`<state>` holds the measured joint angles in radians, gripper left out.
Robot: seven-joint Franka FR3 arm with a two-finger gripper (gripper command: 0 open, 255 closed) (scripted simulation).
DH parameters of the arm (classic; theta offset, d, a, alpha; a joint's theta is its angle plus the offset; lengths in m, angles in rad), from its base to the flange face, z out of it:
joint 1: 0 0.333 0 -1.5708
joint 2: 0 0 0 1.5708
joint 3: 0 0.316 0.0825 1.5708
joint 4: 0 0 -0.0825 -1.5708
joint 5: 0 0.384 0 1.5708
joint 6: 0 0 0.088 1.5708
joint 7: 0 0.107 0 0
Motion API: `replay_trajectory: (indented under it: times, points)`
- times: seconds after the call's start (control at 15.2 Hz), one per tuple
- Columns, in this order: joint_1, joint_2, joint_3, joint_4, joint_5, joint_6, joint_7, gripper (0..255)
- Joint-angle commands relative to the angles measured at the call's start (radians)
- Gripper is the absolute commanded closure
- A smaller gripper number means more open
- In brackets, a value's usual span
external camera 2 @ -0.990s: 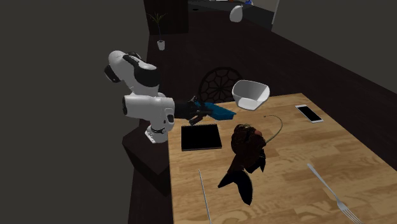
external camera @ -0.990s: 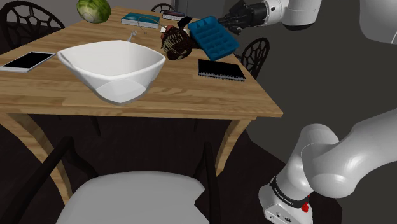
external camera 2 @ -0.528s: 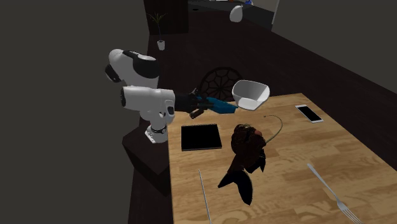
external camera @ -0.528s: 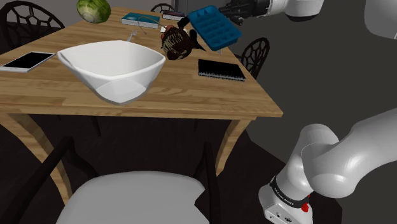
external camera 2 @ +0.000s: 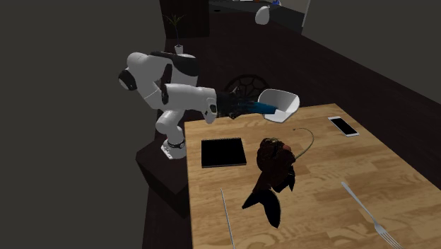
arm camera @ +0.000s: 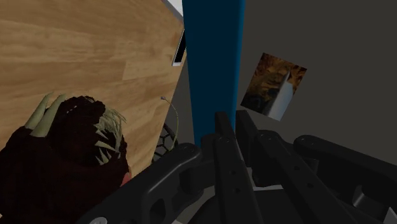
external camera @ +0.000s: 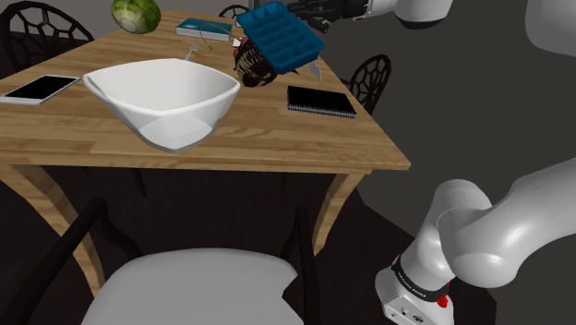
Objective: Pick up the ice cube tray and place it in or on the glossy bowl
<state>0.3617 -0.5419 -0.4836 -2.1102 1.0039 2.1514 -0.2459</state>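
My gripper is clamped on the blue tray, and I hold it in the air over the far part of the table, clear of the wood. In the wrist view my black fingers pinch one edge of the tray. From there it shows as a blue band running straight away from me, seen edge-on, in line with the gripper.

In the shoulder view the tray's long axis slants from that view's upper left down to its lower right. It is tipped so that its open cells face the camera. I grip it at its upper end, and its lower end hangs in front of the dark spiny fish lying on the table. I cannot tell exactly how steep the tilt is.

In the second exterior view the tray sticks out from the gripper toward the white bowl, and its free end overlaps the bowl's near rim in that view. The shoulder view shows that the two are well apart: the bowl sits nearer the camera, toward that view's left.

A black notebook lies flat near the table edge, below the tray and toward the shoulder view's right. A phone lies beyond the bowl at that view's left.
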Motion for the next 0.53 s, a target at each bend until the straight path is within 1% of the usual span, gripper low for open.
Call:
replay_trajectory:
  times: [0.0,0.46]
  points:
    - [0.016,0.013,0.042,-0.007,0.024,0.055,0.009,255]
    - [0.076,0.074,0.182,0.009,0.086,0.225,0.058,255]
